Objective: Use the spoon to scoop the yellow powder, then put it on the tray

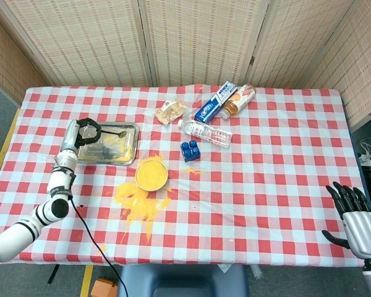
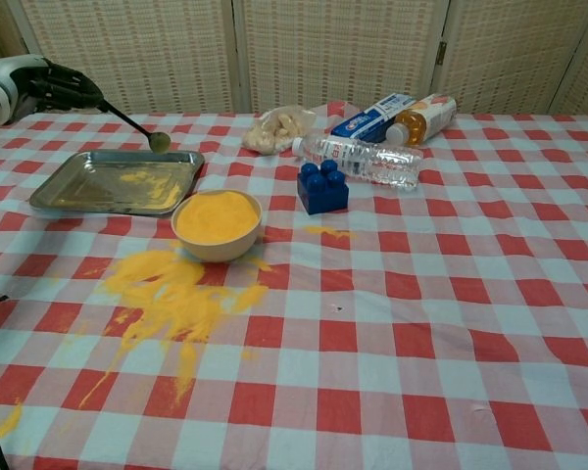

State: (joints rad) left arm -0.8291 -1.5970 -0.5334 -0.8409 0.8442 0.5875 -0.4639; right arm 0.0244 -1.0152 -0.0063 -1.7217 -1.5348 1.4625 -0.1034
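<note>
Lying nearest, well in front of the left hand: a wide spill of yellow powder across the red-and-white checked tablecloth. Just beyond the spill, forward and to the right of that hand: a round cream bowl filled level with the same yellow powder. Off at the near right corner in the head view, far from everything else: black-fingered right hand, fingers spread, holding nothing. Behind the bowl, below the left hand: shallow rectangular metal tray, dusted with a little yellow powder. Above the tray, raised clear of it: dark long-handled metal spoon, pinched at the handle end by the black-fingered left hand. Long axis running from the hand down and to the right in the chest view, bowl end pointing toward the tray's far right part, bowl lower than handle. Whether any powder sits in the spoon bowl: cannot tell. Further right of the hand, past the cream bowl: blue plastic building block, then a clear plastic water bottle lying on its side. Farthest back: clear bag of pale snacks, blue-and-white toothpaste box, and an orange drink bottle on its side.
</note>
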